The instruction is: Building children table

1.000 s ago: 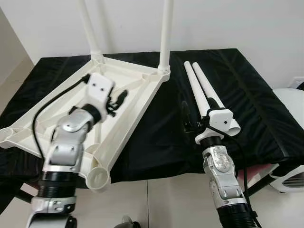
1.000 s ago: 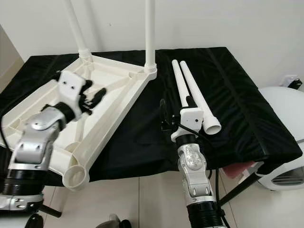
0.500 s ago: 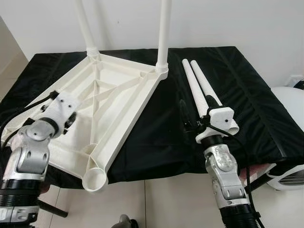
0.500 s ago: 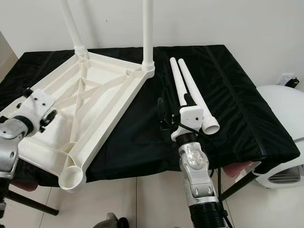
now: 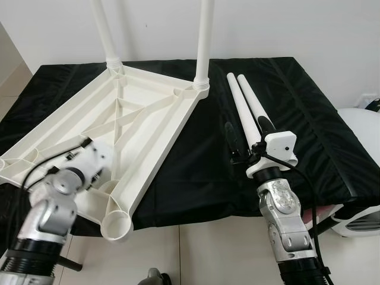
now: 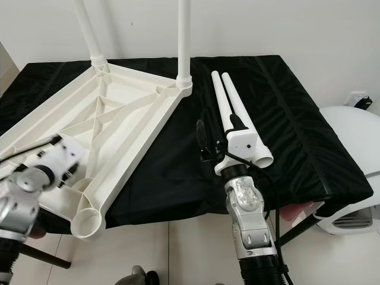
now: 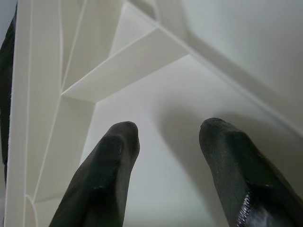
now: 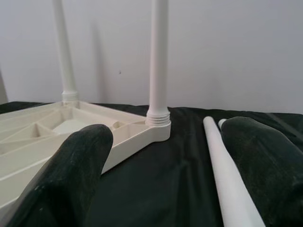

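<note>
Right gripper (image 8: 161, 165) spread, empty, beside loose legs (image 5: 249, 113) at centre right. Left gripper (image 7: 165, 156) spread over tabletop (image 5: 130, 124), lower left. Judgement: straddle nearer leg mid-length, then clamp.

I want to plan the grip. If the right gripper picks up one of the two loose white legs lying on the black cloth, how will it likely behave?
The loose leg looks round and smooth, so probably rolls and slips. Long, thin, hollow-ended: likely stiff, light.
</note>
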Controlling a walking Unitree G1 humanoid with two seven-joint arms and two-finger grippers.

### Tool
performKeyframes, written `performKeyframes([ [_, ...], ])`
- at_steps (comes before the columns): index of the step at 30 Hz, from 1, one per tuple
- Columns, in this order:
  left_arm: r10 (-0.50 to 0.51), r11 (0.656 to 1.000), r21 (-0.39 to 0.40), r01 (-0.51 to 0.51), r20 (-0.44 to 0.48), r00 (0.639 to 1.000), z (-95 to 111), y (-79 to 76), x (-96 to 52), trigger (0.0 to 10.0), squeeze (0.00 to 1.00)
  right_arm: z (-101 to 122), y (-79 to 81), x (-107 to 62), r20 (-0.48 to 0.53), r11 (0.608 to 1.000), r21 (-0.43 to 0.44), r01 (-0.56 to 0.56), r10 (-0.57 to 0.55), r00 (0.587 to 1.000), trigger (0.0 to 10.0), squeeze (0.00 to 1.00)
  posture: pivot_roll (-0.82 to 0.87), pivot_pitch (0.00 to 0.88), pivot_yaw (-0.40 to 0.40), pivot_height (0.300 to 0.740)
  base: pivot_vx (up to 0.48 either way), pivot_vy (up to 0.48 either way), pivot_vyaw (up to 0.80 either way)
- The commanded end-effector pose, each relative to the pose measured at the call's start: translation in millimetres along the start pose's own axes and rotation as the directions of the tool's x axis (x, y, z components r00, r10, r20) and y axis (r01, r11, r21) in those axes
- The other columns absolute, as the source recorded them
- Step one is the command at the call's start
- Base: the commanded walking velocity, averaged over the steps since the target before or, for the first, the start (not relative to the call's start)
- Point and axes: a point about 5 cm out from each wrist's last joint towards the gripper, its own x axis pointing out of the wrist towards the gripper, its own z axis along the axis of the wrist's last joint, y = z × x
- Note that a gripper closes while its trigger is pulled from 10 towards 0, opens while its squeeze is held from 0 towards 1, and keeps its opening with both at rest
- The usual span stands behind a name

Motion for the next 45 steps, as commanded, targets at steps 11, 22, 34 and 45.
performKeyframes([
  [11, -0.177, 0.983, 0.043, 0.178, -0.017, 0.984, -3.8, -35.1, -4.5, 10.0, 0.0, -11.3, 12.8, -30.5, -0.132, 0.978, 0.036, -0.207, 0.21, 0.969, 10.0, 0.0, -0.02, 0.138, 0.025, 0.74, 0.0, 0.0, 0.0],
  [22, -0.297, 0.953, -0.035, 0.302, 0.106, 0.949, 32.9, -70.6, -7.2, 10.0, 0.0, -4.5, 14.0, -48.7, -0.186, 0.905, 0.105, -0.412, 0.425, 0.886, 10.0, 0.0, -0.04, 0.135, 0.033, 0.74, 0.0, 0.0, 0.0],
  [34, -0.342, 0.929, -0.06, 0.366, 0.243, 0.908, 83.2, -93.1, 1.6, 10.0, 0.0, 0.7, 6.8, -42.7, -0.18, 0.911, 0.089, -0.404, 0.413, 0.893, 10.0, 0.0, -0.05, 0.127, 0.038, 0.74, 0.0, 0.0, 0.0],
  [45, -0.294, 0.94, -0.089, 0.329, 0.277, 0.915, 111.4, -94.4, 13.1, 10.0, 0.0, 6.4, 4.9, -38.1, -0.159, 0.925, 0.089, -0.369, 0.378, 0.912, 10.0, 0.0, -0.06, 0.134, 0.047, 0.74, 0.0, 0.0, 0.0],
])
